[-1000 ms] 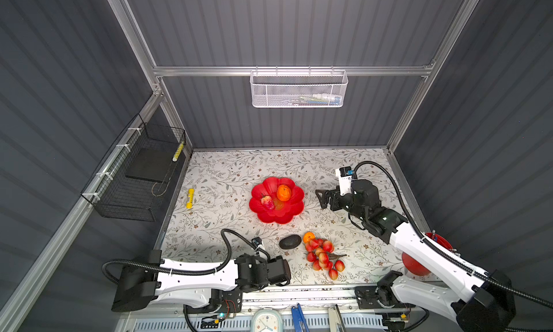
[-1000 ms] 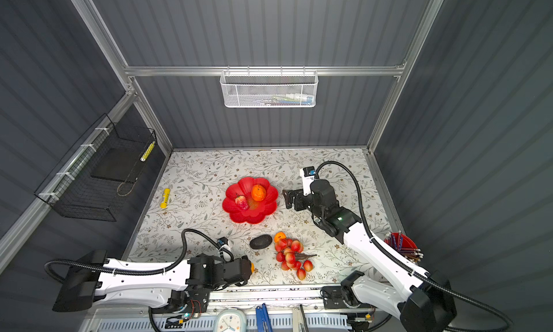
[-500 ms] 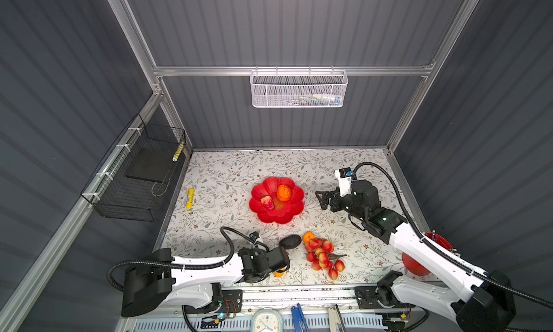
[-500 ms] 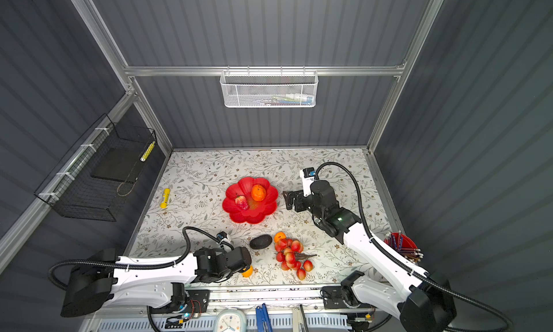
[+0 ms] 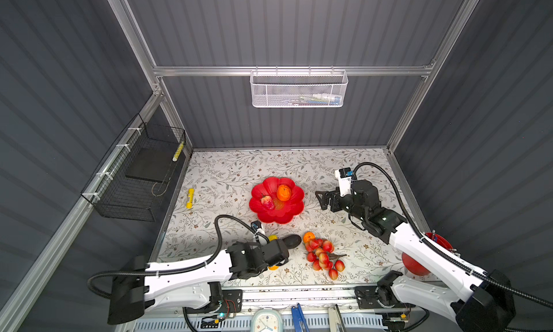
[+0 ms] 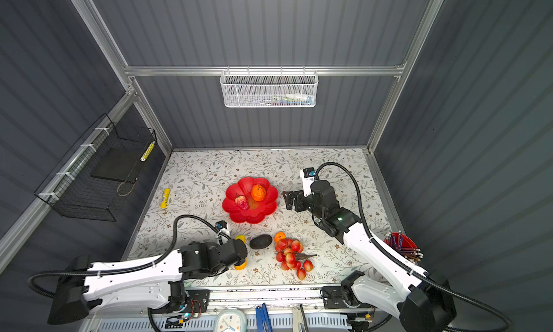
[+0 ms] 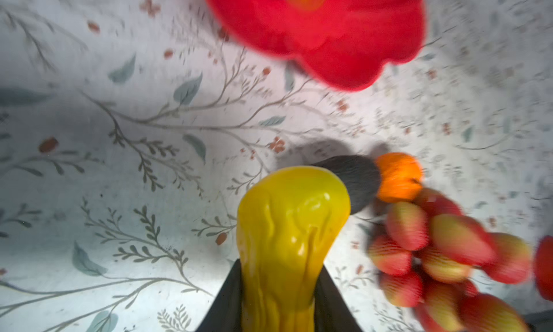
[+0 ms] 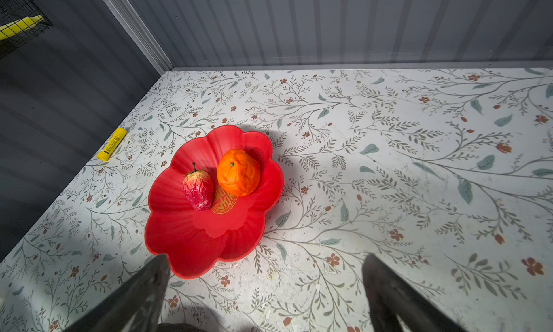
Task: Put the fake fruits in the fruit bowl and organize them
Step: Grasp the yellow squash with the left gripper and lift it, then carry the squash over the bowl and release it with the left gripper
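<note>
While my left gripper (image 7: 276,288) pinches shut on the neck of the yellow squash (image 7: 293,219), at 6 o'clock from the fruit bowl (image 5: 270,216), I judge it light, glossy, slippery; right gripper (image 5: 323,200) gapes empty.

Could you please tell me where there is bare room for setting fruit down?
Bare: lobes of the glossy red flower-shaped bowl facing the dark avocado, clear of its orange and wrinkled red fruit. Crowded: around avocado and red berry bunch.

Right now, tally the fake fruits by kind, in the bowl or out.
Round orange plastic oranges: 2
Dark oval plastic avocado: 1
Long yellow squash-like piece: 1
Red-yellow strawberry-like fruit: 1
Red berry bunch on brown stem: 1
Total: 6
</note>
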`<control>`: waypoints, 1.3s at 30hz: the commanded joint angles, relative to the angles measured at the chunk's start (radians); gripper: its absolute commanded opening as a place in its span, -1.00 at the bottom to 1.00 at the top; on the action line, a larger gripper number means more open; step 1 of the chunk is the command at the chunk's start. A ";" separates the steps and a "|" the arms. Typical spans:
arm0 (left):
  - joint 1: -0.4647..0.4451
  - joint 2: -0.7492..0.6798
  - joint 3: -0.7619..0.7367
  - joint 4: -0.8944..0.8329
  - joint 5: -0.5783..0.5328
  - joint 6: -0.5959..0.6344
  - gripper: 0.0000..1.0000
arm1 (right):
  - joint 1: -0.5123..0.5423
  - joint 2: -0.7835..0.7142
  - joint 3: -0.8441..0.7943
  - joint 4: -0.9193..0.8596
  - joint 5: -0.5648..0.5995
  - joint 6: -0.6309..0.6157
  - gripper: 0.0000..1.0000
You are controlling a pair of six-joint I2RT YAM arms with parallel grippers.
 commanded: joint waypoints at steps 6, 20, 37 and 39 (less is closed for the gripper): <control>0.329 0.023 0.327 -0.168 -0.024 0.567 -0.39 | -0.016 0.008 -0.006 0.021 -0.033 0.026 0.98; 0.670 0.502 0.519 0.075 0.332 0.788 -0.42 | -0.029 -0.004 -0.003 -0.009 -0.029 0.036 0.98; 0.697 0.897 0.769 0.138 0.406 0.784 -0.45 | -0.049 -0.013 -0.001 -0.037 -0.046 0.043 0.98; 0.705 0.917 0.763 0.155 0.412 0.764 -0.45 | -0.049 -0.015 -0.003 -0.040 -0.044 0.045 0.98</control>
